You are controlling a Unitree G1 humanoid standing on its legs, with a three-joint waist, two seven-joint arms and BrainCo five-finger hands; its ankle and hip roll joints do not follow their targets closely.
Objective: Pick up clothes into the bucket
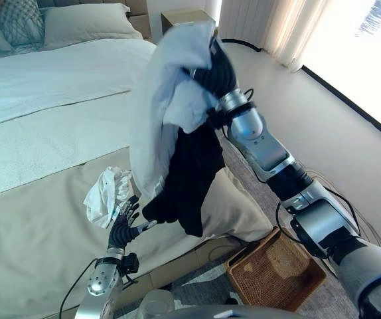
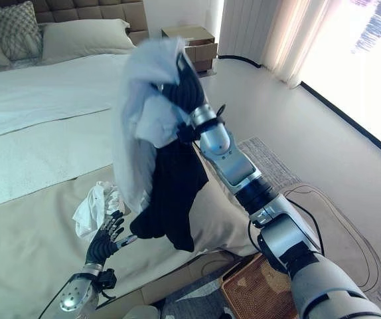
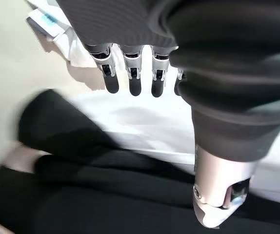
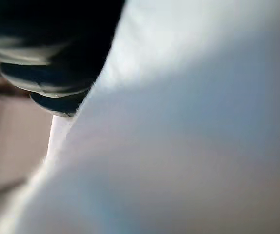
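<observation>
Left eye view: right hand (image 1: 210,73), fingers buried in cloth so grip unreadable, hoists a white shirt (image 1: 160,106) and black garment (image 1: 190,179); brown woven basket (image 1: 277,272) well below. Left hand (image 1: 125,222) open. Swing wide first, I'd say.

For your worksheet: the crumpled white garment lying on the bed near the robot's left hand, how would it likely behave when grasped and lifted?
The white garment lies bunched in soft folds, so it would probably droop rather than keep its shape. It looks thin, likely light. The clothes held up by the right hand hang limp, suggesting similar trailing ends. The left hand is open beside it.
</observation>
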